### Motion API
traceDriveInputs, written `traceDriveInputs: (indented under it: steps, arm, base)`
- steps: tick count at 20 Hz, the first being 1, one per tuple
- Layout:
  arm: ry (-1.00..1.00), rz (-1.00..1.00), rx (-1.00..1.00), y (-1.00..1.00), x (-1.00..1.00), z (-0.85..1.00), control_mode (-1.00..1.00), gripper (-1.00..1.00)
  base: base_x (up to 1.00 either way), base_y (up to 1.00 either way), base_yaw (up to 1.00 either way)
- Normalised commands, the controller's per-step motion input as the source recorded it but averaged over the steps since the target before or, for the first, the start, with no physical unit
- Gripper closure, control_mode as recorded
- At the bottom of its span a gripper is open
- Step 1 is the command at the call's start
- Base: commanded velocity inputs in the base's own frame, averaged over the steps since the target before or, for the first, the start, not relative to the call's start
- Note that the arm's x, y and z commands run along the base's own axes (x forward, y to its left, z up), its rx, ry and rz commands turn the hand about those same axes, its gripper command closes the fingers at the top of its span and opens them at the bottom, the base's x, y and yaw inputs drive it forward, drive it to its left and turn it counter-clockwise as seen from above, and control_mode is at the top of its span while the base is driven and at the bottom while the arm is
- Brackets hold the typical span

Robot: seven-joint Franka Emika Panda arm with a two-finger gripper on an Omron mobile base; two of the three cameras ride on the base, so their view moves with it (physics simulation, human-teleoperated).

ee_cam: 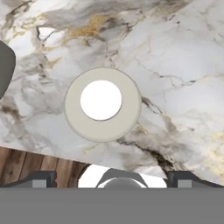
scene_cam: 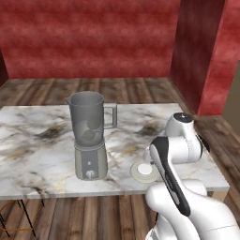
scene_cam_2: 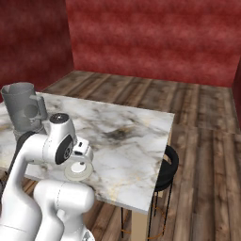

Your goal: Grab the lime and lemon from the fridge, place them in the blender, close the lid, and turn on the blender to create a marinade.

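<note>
To the left of my fingers stands the blender (scene_cam: 90,136), jar mouth uncovered, so I judge the cover goes on next. The lid (ee_cam: 102,104) lies flat on the marble counter (ee_cam: 175,65) straight ahead of my gripper (ee_cam: 112,180), centred between fingers spread wide and holding nothing.

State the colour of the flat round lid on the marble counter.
Flat round lid: beige-grey ring, white centre; hand view shows it best.

Marble counter (scene_cam: 42,154), blender (scene_cam: 90,136) standing, lid (scene_cam: 144,171) lying flat
</note>
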Motion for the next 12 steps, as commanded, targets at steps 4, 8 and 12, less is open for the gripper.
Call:
traceDriveInputs:
  steps: [4,8,12]
  arm:
    - [0.05,0.00,-0.03,0.09,0.33,-0.39,-1.00,-1.00]
    - [0.06,0.00,-0.03,0.00,0.34,-0.45,-1.00,-1.00]
    - [0.08,0.00,-0.03,0.04,0.32,-0.40,-1.00,-1.00]
  base:
    - [0.00,0.00,0.00]
    - [0.00,0.00,0.00]
    - [0.00,0.00,0.00]
